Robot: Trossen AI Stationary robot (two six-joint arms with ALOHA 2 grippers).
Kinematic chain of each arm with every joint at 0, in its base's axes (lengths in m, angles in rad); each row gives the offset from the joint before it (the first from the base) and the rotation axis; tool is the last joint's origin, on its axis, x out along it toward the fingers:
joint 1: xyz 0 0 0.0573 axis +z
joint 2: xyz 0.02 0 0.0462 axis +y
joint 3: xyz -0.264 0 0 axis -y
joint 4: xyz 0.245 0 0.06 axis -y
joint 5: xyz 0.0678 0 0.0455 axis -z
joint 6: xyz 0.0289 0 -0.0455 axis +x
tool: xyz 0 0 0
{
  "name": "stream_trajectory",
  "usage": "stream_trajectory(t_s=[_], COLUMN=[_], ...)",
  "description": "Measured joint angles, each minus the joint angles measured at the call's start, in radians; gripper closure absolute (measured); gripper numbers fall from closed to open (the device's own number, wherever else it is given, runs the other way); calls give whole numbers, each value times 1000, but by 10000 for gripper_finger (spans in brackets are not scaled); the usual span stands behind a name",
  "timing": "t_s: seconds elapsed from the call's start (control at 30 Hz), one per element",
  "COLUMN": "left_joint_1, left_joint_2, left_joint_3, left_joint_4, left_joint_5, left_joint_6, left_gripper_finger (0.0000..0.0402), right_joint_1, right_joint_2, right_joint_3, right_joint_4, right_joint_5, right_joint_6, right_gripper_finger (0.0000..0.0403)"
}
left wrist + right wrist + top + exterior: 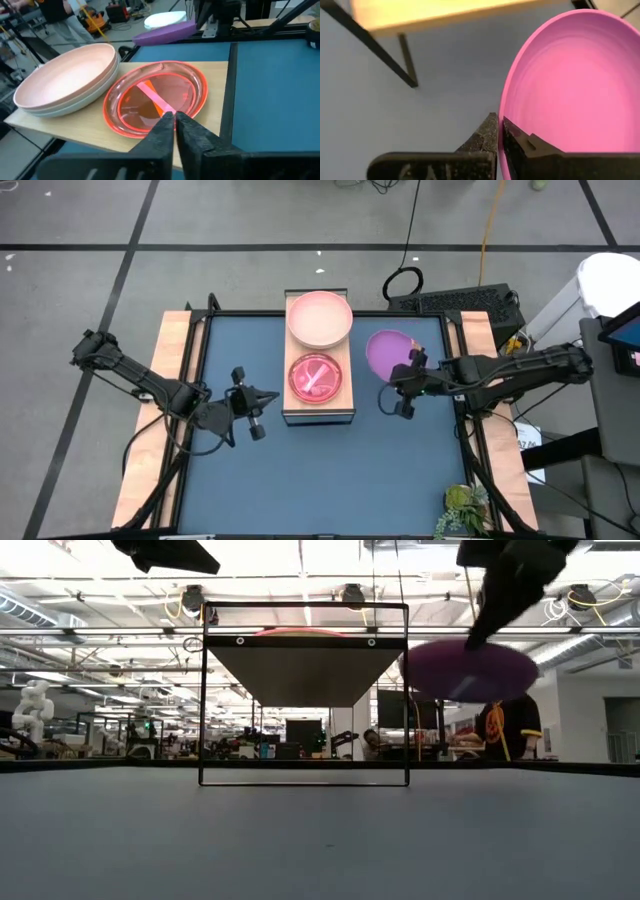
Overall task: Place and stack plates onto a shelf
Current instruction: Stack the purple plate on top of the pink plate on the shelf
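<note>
Gripping the purple plate [386, 351] by its rim, the right gripper [409, 377] is holding it tilted above the table, right of the shelf [343, 402]; the left gripper [175, 120] is hovering pinched shut, empty, beside the translucent orange plate [155, 97]; the shelf's long axis is running away from the arms.

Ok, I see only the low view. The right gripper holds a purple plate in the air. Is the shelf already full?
Observer: No. The shelf carries a pink plate at the far end and an orange plate nearer us.
Operator: Is the pink one alone?
Observer: No, the left wrist view shows it sitting on a cream plate.
Operator: Where is the left gripper?
Observer: The left gripper is just left of the shelf, beside the orange plate, holding nothing.
</note>
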State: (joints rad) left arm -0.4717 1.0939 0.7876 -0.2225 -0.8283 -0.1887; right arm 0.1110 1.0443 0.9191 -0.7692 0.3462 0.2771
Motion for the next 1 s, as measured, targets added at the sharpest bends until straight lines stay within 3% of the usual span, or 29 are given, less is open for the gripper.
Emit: stream_trajectory(t_s=[0.27, 0.63, 0.83, 1.0], left_joint_1=[38, 167, 265, 299], left_joint_2=[0, 0, 0, 0], left_joint_3=[0, 10, 63, 74], left_joint_4=[35, 231, 216, 218], left_joint_5=[112, 366, 557, 641], left_joint_6=[55, 373, 451, 541], left_gripper_finger=[321, 318, 318, 318], right_joint_1=[56, 126, 154, 192], right_joint_2=[102, 293, 363, 398], right_joint_3=[205, 483, 578, 620], right_joint_4=[-173, -351, -392, -384], right_joint_5=[24, 16, 2, -37], right_joint_6=[16, -1, -17, -71], right_gripper_finger=[403, 403, 403, 403])
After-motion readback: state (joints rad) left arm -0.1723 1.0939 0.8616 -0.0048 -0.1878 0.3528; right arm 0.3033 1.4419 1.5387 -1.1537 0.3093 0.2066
